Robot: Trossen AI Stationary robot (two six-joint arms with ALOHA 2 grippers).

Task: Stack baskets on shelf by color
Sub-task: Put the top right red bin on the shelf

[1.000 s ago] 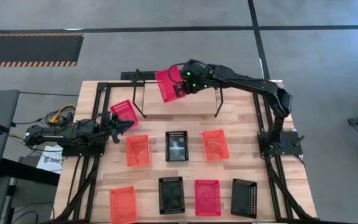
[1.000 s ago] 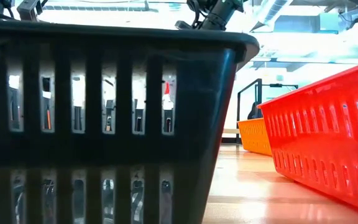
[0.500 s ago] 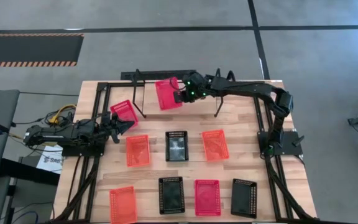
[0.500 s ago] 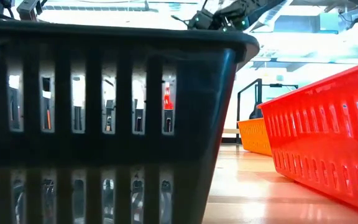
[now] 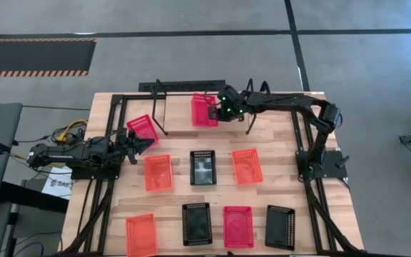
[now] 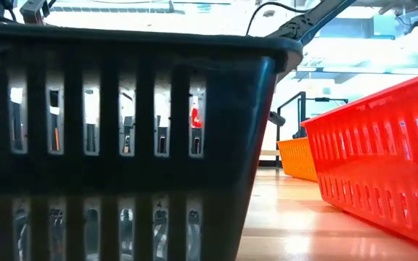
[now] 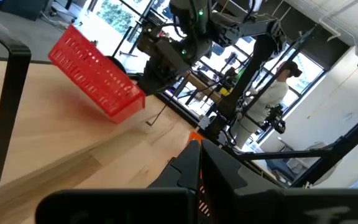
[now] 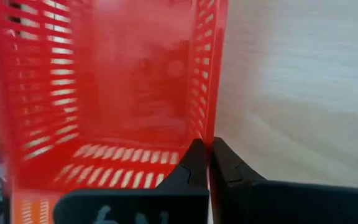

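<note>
My right gripper (image 5: 222,112) is shut on a red-pink basket (image 5: 205,109) and holds it over the black wire shelf (image 5: 161,128) at the table's far side. Another red-pink basket (image 5: 143,128) lies by the shelf's left end. Right beside it, my left gripper (image 5: 140,140) rests shut; whether it touches that basket, I cannot tell. On the table's near half lie three orange baskets (image 5: 158,172), three black ones (image 5: 203,167) and one more red-pink one (image 5: 238,226). My right gripper pinches the basket's right side wall (image 8: 206,134) near one corner, one finger inside the basket (image 8: 188,168) and one outside. The fingers come slanting down from the table's right. The basket (image 7: 95,74) hangs tilted and clear of the table.
A black rail frame (image 5: 120,100) runs around the table. In the low view a black basket (image 6: 122,130) fills the foreground, with a red-pink one (image 6: 383,159) to the right. A person (image 7: 272,93) stands beyond the table.
My right gripper has come down and a little toward the table's right and near edges with the red-pink basket. It rolled on the way, so the basket now lies squarer to the table and lower over the shelf.
</note>
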